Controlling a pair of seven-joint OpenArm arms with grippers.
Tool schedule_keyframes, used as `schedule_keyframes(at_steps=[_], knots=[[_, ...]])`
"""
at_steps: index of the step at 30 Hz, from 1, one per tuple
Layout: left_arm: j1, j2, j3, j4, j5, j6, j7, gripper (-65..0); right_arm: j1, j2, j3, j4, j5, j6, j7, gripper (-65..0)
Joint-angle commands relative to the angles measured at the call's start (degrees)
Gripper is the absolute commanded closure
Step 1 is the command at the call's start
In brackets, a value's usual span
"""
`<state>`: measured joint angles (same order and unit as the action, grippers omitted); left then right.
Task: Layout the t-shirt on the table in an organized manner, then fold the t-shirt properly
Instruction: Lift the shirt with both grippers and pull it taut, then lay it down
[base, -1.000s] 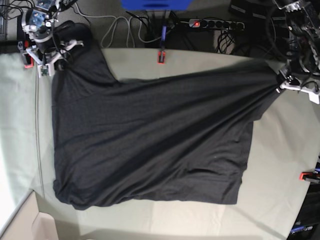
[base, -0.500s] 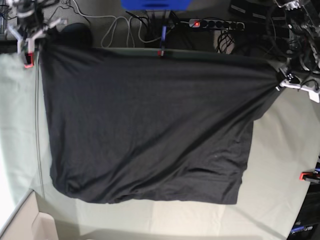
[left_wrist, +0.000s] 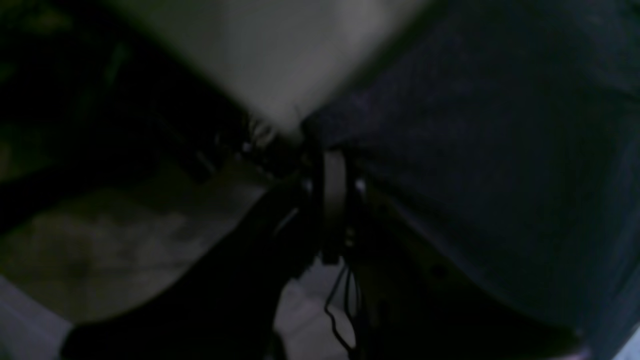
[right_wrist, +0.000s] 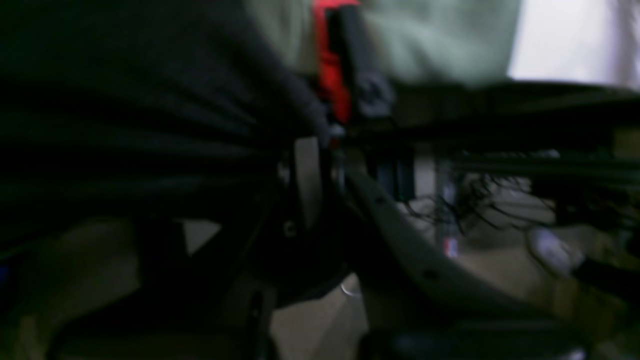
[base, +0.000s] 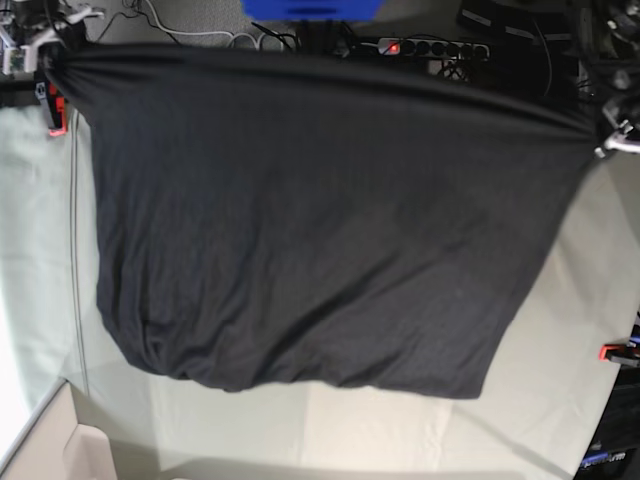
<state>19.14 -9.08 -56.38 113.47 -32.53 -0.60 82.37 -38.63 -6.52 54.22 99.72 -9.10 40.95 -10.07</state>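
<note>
The t-shirt (base: 310, 220) is stretched taut between the two tools, forming one broad charcoal sheet above the bench (base: 570, 330). Its far edge runs in a nearly straight line from the upper-left corner of the base view to the upper-right. Its near edge hangs slack and wrinkled, resting on the pale grey-green bench surface toward the front. No print is visible on the exposed side.

Right tool (base: 48, 48): located at the far left corner in the base view, clamped on one corner of the fabric. In the right wrist view the tool (right_wrist: 312, 150) has its jaws closed on bunched dark cloth (right_wrist: 150, 115), with a red clamp (right_wrist: 332, 75) on the bench edge just behind it.

Left tool (base: 608, 140): located at the right edge in the base view, clamped on the opposite corner. In the left wrist view the tool (left_wrist: 330, 170) has its jaws pressed together on the cloth (left_wrist: 475, 150), which fans out to the right.

Both wrist views are dark and blurred. A power strip (base: 430, 47) and cables lie beyond the far edge of the bench
</note>
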Motion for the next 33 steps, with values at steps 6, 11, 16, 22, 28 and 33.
schedule_keyframes(at_steps=[6, 11, 16, 22, 28, 33], knots=[[-0.1, -1.42, -4.85, 0.33, -5.05, 0.29, -2.37, 0.0, -0.97, 0.85, 2.27, 0.63, -0.08, -0.95, 0.44, 0.0], [0.69, -0.11, -4.5, 0.33, -5.14, 0.29, -2.37, 0.0, -2.55, -0.2, 1.65, 0.45, -0.08, -0.95, 0.44, 0.0], [3.15, -2.13, -5.82, 0.86, -5.75, 0.29, -2.37, 0.0, -2.82, -0.73, 3.85, 0.45, 0.0, -0.95, 0.35, 0.0], [3.24, -2.48, -8.98, 0.33, -5.22, 0.29, -2.37, 0.0, -2.73, -0.29, 5.78, 0.45, -0.08, -0.95, 0.35, 0.0], [3.33, -1.86, -8.63, -0.72, -5.14, 0.29, -2.37, 0.0, -3.43, -0.29, 4.47, -4.29, -0.79, -0.95, 0.35, 0.0], [3.77, -0.46, -8.63, -6.96, -5.14, 0.29, -2.37, 0.0, -3.17, -0.29, 3.85, -8.69, -3.51, -0.95, 0.7, 0.0]])
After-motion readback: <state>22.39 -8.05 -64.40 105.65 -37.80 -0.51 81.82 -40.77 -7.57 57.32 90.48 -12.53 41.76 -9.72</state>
